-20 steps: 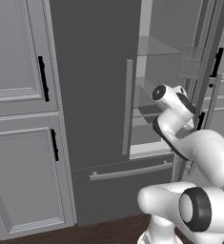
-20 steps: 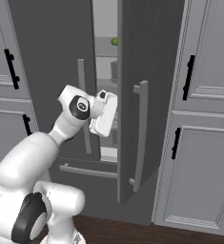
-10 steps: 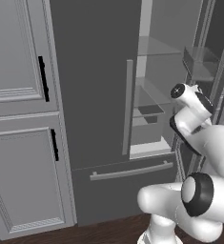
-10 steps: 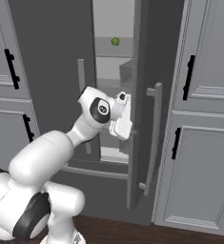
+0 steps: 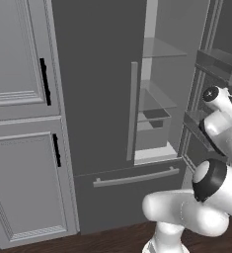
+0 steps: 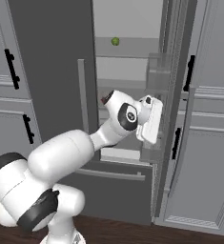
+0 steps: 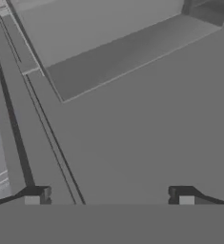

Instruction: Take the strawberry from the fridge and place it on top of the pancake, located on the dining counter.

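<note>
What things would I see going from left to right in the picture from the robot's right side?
Black cabinet handles → shut fridge door → its long bar handle → small green fruit → gripper → open fridge door → grey cabinet.

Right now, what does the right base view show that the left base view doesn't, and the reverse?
Right base view: a small green round fruit on an upper shelf inside the tall dark grey fridge.
Left base view: a dark open-topped bin low in the fridge's pale interior.
Both: the fridge's right door is swung open. Its left door is shut, with a long grey bar handle. Also shared are the lower drawer's bar, the panelled grey cabinets with black handles and the white arm.
</note>
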### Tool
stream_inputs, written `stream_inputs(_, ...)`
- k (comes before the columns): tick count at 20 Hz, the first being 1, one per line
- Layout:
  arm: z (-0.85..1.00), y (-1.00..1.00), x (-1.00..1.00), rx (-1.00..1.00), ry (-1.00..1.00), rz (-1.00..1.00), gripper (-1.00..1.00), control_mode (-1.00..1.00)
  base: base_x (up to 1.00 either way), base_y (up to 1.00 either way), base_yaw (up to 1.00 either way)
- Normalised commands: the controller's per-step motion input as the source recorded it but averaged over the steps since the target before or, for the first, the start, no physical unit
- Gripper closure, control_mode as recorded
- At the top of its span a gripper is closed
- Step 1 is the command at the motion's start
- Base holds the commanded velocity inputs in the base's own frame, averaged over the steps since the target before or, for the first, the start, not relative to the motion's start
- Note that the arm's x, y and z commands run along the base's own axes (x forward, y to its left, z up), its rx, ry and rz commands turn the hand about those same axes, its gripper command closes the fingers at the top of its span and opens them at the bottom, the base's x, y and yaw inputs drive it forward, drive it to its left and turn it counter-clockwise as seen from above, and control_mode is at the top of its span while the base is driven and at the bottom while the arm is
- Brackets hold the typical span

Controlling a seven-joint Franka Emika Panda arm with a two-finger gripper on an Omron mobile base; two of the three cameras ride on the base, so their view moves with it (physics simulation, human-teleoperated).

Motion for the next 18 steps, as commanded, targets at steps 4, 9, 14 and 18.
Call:
stream_inputs(4,0.00,0.10,-0.35,0.00,0.00,0.15,-1.00,-1.00,0.00,0.00,0.00)
stream_inputs(9,0.01,0.84,-0.30,-0.12,0.00,0.30,-1.00,-1.00,0.00,0.00,0.00)
stream_inputs(14,0.05,1.00,-0.16,-0.21,0.05,0.29,-1.00,-1.00,0.00,0.00,0.00)
stream_inputs(18,0.00,1.00,0.00,-0.02,0.09,0.07,-1.00,-1.00,0.00,0.00,0.00)
